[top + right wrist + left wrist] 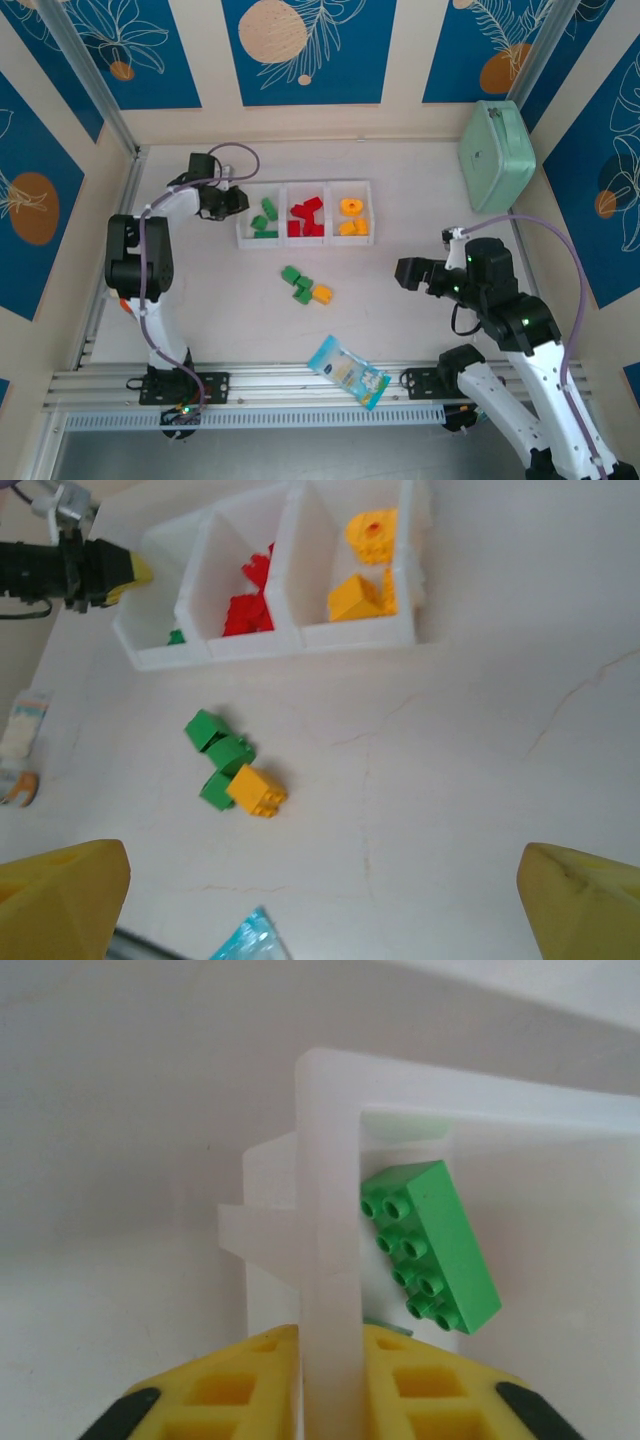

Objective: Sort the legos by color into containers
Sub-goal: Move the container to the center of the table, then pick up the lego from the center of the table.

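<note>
The bench [400, 330] carries a mint-green case [495, 155] at its far right corner. The white tray [305, 242] sits mid-bench, and the left tool [240, 200] is clamped on its left end wall, one finger on each side. The right tool [403, 272] hangs above the bench's right half, jaws spread wide and empty. A snack packet [348, 372] lies at the near edge. In the tray, green legos [264, 218] sit in the left compartment, red legos [306, 218] in the middle and orange legos [352, 215] in the right. Three loose green bricks [298, 283] and a yellow-orange brick [322, 294] lie clumped on the bench just in front of the tray.

Left arm [135, 262] and right arm [520, 325]: white shells, black joint housings, lilac cable [578, 275] running behind the fingers [240, 1385], which are yellow with square recesses and black edging.
</note>
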You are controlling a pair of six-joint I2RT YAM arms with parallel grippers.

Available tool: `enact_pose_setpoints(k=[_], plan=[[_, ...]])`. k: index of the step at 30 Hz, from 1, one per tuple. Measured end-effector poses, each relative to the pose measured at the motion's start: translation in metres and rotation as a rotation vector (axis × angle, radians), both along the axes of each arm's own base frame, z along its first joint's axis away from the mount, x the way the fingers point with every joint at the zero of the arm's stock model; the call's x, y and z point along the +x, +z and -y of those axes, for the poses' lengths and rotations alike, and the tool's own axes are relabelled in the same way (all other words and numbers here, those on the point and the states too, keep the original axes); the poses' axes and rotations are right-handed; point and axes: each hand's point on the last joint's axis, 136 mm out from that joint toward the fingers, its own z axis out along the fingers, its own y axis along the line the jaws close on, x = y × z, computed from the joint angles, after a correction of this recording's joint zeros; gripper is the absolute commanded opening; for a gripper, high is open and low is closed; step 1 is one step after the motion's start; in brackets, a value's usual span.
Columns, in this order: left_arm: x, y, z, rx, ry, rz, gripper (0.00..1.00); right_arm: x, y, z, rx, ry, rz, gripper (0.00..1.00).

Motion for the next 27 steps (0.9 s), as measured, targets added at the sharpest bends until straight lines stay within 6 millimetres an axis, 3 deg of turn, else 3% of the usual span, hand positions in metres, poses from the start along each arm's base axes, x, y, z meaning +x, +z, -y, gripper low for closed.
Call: enact_pose_setpoints(k=[6, 7, 8, 14, 19, 23, 27], plan=[[-0.019, -0.009, -0.005, 0.03, 0.016, -0.057, 0.72, 0.004, -0.016, -0.029, -0.008, 0.101, -0.165, 0.99], [-0.02, -0.005, -0.006, 0.032, 0.02, -0.052, 0.8, 0.005, -0.018, -0.034, -0.018, 0.113, -0.186, 1.0], [-0.021, 0.002, -0.007, 0.036, 0.023, -0.04, 0.99, 0.007, -0.019, -0.039, -0.033, 0.124, -0.204, 0.99], [-0.029, 0.075, -0.016, 0.025, 0.059, 0.103, 0.99, 0.021, -0.015, -0.062, -0.086, 0.152, -0.243, 0.99], [-0.062, 0.126, -0.034, 0.009, 0.105, 0.206, 0.99, 0.034, -0.018, -0.084, -0.125, 0.185, -0.272, 0.99], [-0.09, 0.15, -0.045, -0.019, 0.132, 0.247, 0.99, 0.047, -0.021, -0.108, -0.168, 0.223, -0.289, 0.99], [-0.126, 0.161, -0.038, -0.059, 0.079, 0.261, 1.0, 0.063, -0.025, -0.142, -0.217, 0.286, -0.275, 0.99]])
